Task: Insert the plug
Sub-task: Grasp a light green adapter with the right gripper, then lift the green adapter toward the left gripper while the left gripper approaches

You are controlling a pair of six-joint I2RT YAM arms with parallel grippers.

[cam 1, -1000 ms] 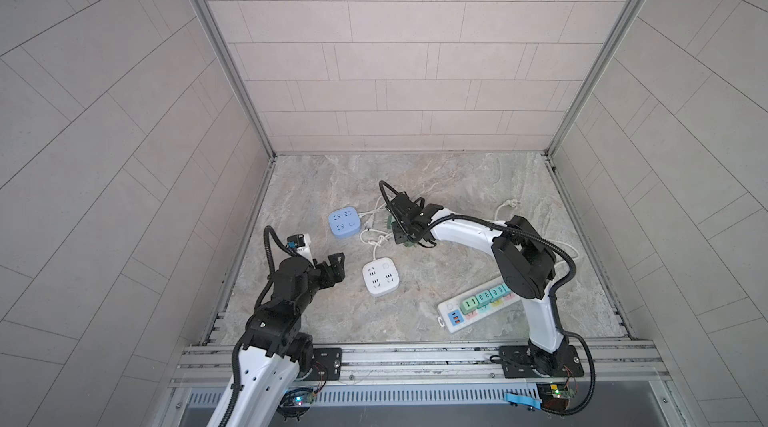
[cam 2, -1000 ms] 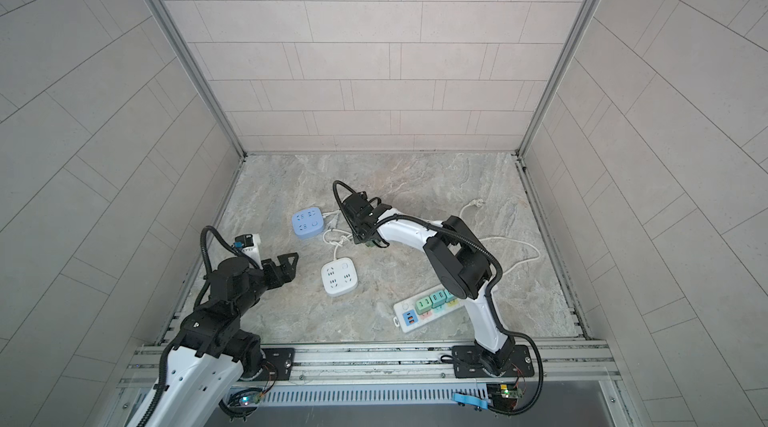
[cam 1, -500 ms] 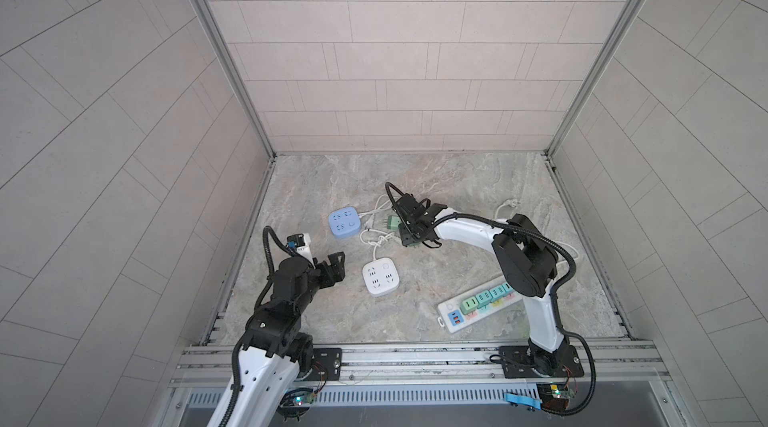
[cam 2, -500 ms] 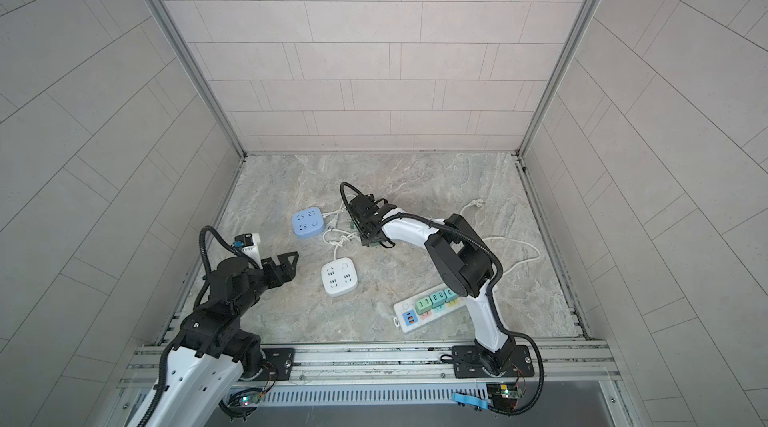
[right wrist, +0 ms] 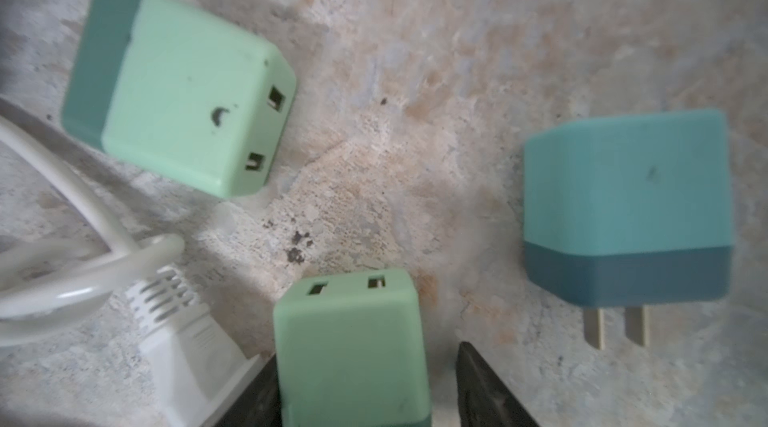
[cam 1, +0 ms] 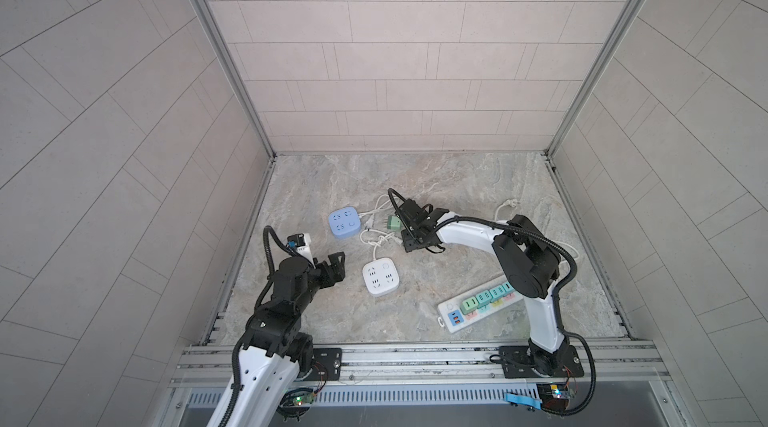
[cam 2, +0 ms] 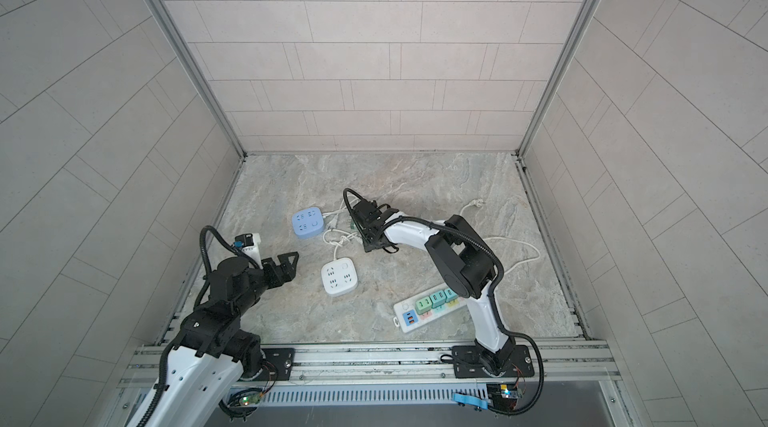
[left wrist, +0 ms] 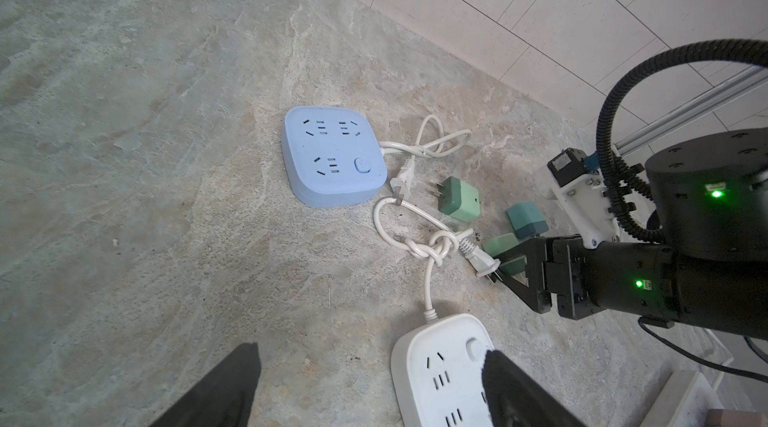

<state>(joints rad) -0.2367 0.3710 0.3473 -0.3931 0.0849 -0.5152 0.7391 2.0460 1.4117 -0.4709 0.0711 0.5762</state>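
A light green plug (right wrist: pixel 353 346) lies on the stone floor between the fingers of my right gripper (right wrist: pixel 365 362). One finger touches its side; the other stands a small gap away, so the jaws are open around it. In both top views the right gripper (cam 1: pixel 404 231) (cam 2: pixel 365 234) is low over the floor near the middle, among the loose plugs. My left gripper (cam 1: pixel 337 267) (left wrist: pixel 370 356) hangs open and empty at the front left, beside the white square power strip (cam 1: pixel 380 277) (left wrist: pixel 440 371). A blue square power strip (cam 1: pixel 343 221) (left wrist: pixel 332 155) lies further back.
A second light green plug (right wrist: pixel 178 88) and a teal plug (right wrist: pixel 627 204) lie close by. A white cord plug (right wrist: pixel 187 342) and knotted white cable (left wrist: pixel 432 246) lie against the gripper. A long strip (cam 1: pixel 478 304) holding several coloured plugs lies front right. Tiled walls enclose the floor.
My right gripper has shifted slightly to the right over the plugs. The left arm has not moved.
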